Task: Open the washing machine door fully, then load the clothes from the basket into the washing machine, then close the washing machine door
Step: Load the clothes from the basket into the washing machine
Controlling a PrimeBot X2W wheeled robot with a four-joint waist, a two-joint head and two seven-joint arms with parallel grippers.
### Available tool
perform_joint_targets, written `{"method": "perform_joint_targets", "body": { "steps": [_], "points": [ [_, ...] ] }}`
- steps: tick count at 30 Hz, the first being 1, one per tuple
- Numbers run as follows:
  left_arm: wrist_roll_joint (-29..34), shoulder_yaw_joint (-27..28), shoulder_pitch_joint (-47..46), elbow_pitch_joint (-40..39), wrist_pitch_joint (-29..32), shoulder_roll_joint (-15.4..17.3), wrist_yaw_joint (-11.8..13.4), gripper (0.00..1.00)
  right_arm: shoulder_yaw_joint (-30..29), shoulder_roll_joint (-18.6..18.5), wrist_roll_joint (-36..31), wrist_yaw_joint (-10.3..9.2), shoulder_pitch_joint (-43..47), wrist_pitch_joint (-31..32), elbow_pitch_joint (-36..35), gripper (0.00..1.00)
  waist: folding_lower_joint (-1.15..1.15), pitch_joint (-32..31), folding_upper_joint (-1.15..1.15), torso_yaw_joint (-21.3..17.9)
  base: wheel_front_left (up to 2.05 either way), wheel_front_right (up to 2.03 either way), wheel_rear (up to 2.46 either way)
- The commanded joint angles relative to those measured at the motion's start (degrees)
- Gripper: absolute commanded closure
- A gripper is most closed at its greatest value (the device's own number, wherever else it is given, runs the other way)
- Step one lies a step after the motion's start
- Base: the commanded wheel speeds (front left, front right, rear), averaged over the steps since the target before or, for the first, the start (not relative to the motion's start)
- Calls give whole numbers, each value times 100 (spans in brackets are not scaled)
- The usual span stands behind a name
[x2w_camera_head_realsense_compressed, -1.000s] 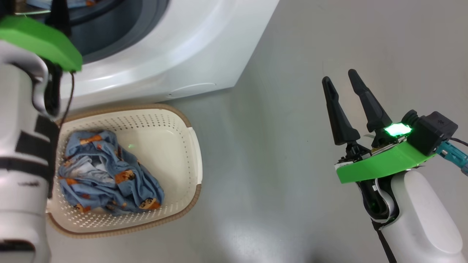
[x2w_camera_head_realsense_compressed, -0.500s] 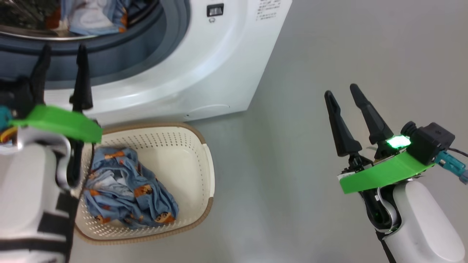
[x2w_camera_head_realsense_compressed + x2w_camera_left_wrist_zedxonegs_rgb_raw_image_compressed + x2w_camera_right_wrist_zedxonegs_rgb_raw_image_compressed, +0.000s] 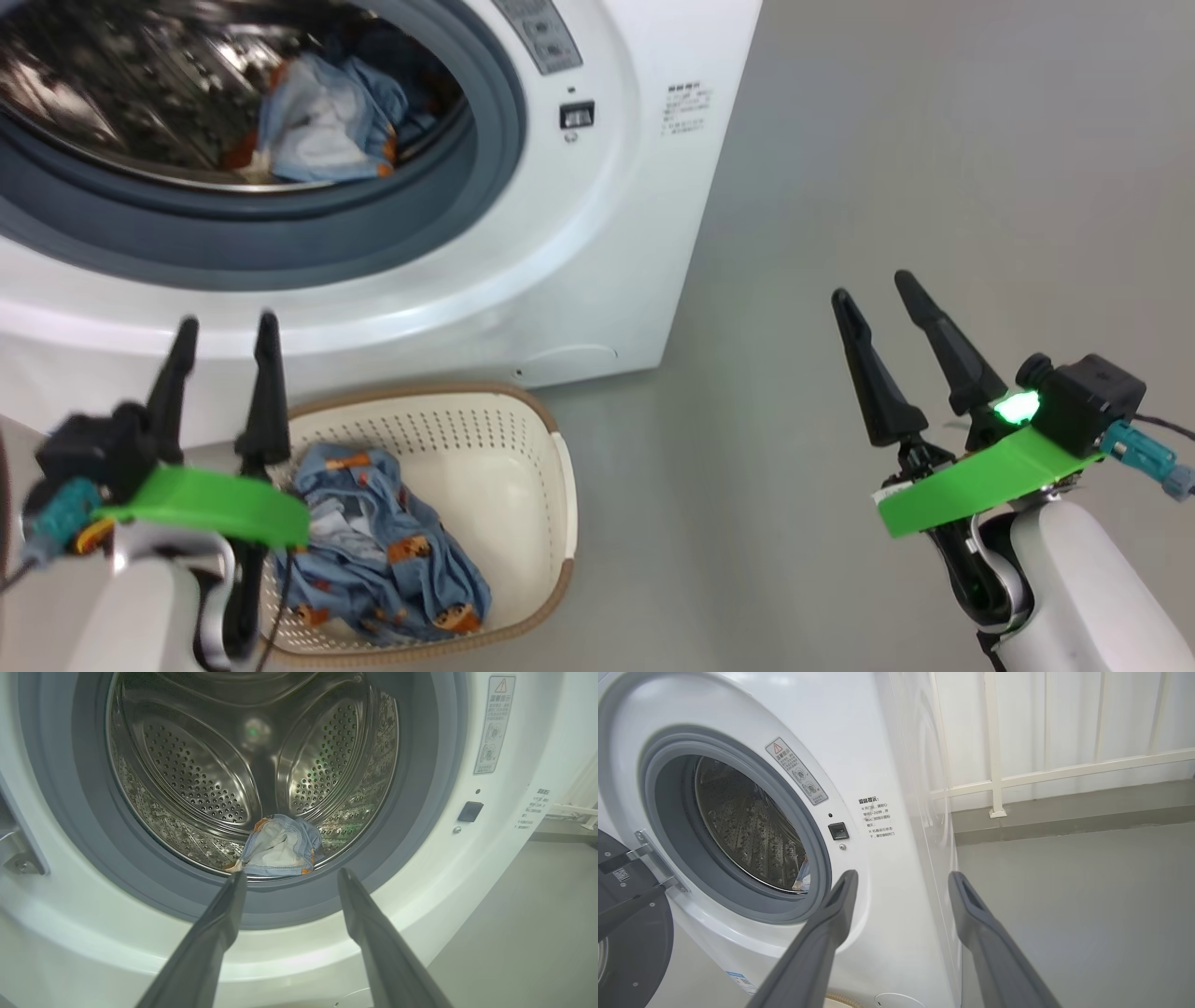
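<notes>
Open and empty, the left gripper (image 3: 229,322) has backed away from the big white washing machine (image 3: 597,233). Light-blue printed clothes (image 3: 392,560) below it still await loading. The right gripper (image 3: 872,286) is open too.

**White Arms, Green Plates, Dark Fingers**

The left end effector (image 3: 229,320) and right end effector (image 3: 872,285) each carry two long, tapered matte-black fingers (image 3: 873,373). Behind the right pair sit a bright green plate (image 3: 980,476), a black camera block (image 3: 1088,397) with a glowing green light (image 3: 1016,406), a teal cable connector (image 3: 1144,457) and a glossy white forearm (image 3: 1083,588).
</notes>
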Motion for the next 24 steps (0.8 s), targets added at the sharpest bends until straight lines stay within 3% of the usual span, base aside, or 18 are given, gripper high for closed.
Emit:
{"method": "perform_joint_targets", "body": {
  "steps": [1, 24],
  "points": [
    [-37, 185, 18, -175, -5, 146, 26, 0, 115, -33, 55, 9, 89, -27, -111, 0, 0, -269, 0, 130, 0, 0, 0],
    [1, 139, 1557, -753, -34, -52, 158, 0, 202, -259, 106, 9, 846, -27, 11, 0, 0, -1304, 0, 621, 0, 0, 0]
  ]
}}
